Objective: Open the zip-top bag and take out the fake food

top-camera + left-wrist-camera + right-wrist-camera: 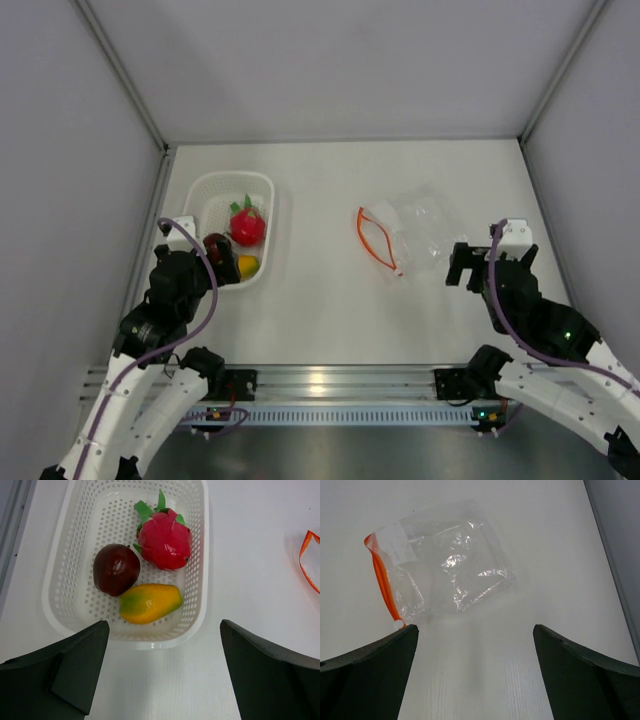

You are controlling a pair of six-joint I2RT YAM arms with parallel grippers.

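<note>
While both pairs of jaws stand spread wide with nothing between them, the left gripper (162, 632) hangs above the near rim of the white basket (59, 575). The fake food (150, 603) lies inside it just ahead of the fingertips: red fruit (165, 539), maroon fruit (116, 569) and a yellow-orange one. Ahead of the right gripper (475, 630), untouched, the zip-top bag (451, 565) lies flat, its orange strip (382, 580) toward the left finger.
</note>
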